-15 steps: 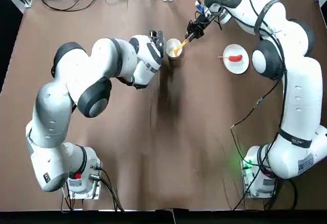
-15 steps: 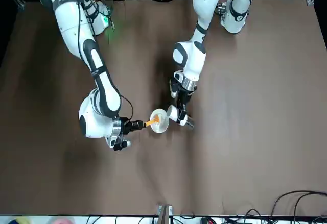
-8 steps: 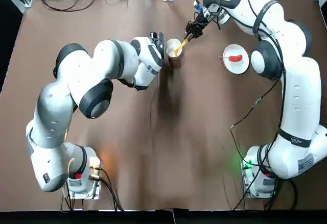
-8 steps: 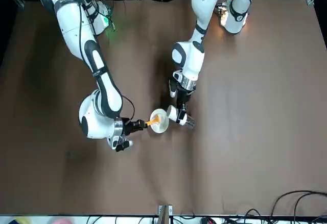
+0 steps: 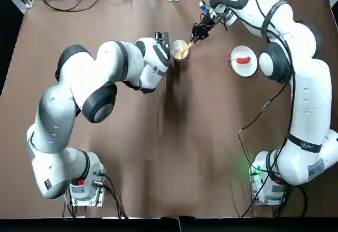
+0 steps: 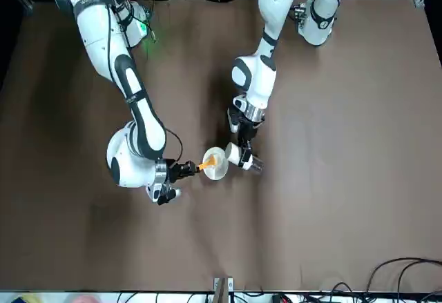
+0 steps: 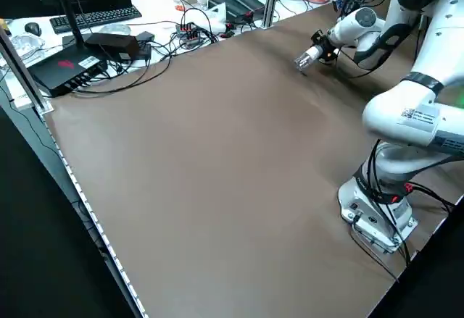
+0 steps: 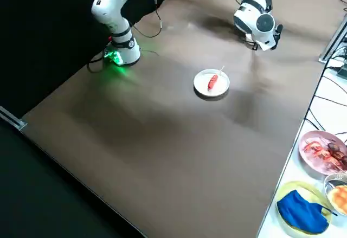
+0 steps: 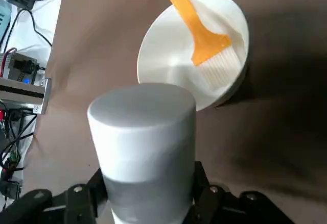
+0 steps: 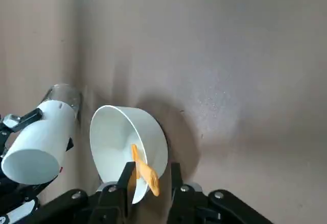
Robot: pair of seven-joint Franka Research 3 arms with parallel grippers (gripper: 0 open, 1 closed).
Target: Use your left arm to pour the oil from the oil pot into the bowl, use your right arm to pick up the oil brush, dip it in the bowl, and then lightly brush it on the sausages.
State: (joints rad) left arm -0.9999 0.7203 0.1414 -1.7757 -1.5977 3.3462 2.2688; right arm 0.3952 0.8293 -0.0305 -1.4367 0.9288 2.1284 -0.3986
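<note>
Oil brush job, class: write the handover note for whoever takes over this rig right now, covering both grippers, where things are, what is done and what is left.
Left gripper: shut on the oil pot, held tilted beside the bowl.
Right gripper: part open around the oil brush, whose bristles are inside the bowl.
The sausage lies on the white plate, apart from the bowl on the right arm's side.
Done: oil pot picked up and brought to the bowl. Whether oil is in the bowl cannot be told.
Left: grip the brush, lift it out and lightly brush the sausage; set the oil pot down.
</note>
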